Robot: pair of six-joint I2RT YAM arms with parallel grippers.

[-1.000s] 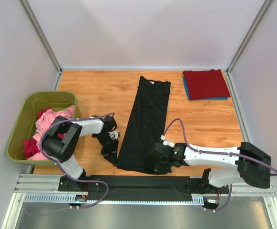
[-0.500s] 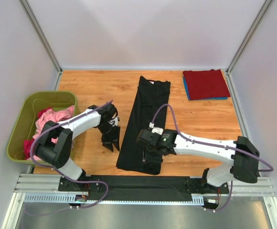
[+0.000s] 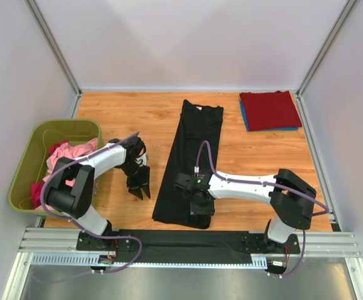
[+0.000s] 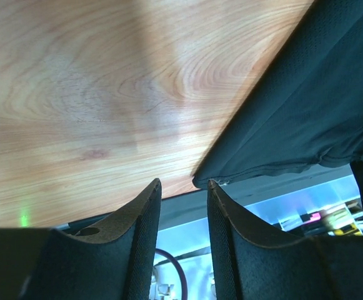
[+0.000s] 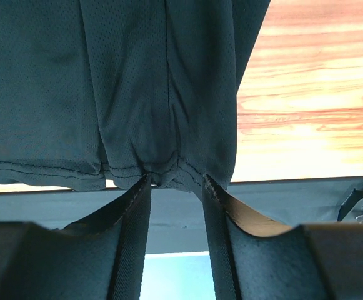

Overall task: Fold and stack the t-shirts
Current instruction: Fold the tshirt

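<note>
Wooden surface (image 3: pixel 256 156): black shirt (image 3: pixel 193 156) lies at centre, folded into long strip. Left hand (image 4: pixel 181 186) parted, empty, beside near corner. Right hand (image 5: pixel 175 179) parted at bunched near edge. Best pinch both near corners evenly, then fold toward collar.

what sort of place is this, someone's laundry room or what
Probably a robot lab test cell, not a home: plain white panels wall in a wooden table, the left arm and right arm are bolted to a metal rail at its near edge, and a black t-shirt lies folded into a long strip.
</note>
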